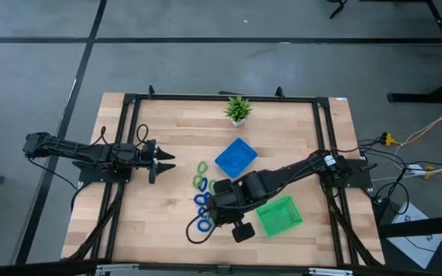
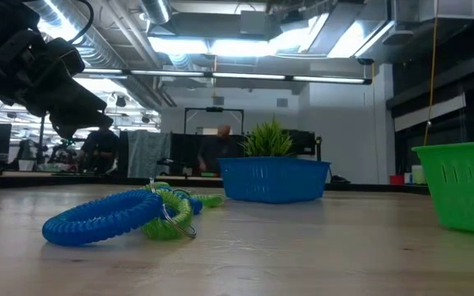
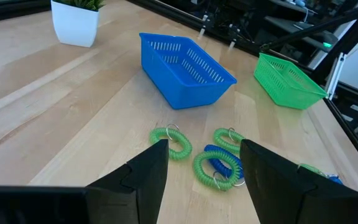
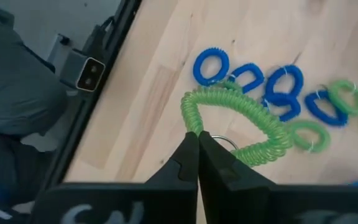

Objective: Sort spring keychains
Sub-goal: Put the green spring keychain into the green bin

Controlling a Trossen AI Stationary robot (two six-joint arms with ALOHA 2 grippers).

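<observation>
Right pincer [image 4: 197, 144] pinching green keychain [image 4: 241, 118]; we lift clear, carry toward green tray [image 1: 279, 215] at 3 o'clock. Left pincer [image 3: 202, 163] spread, idle.

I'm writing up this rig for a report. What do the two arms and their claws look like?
Both arms are black, jointed and slim, with black cables running along them. The left claw ends in two dark, wedge-shaped fingers with flat inner faces. The right claw has the same dark tapered fingers. Pale curved markings show on the right claw's body.

Glossy plastic keychains [image 4: 241, 121]; matt wood table [image 1: 167, 130], seemingly.
</observation>
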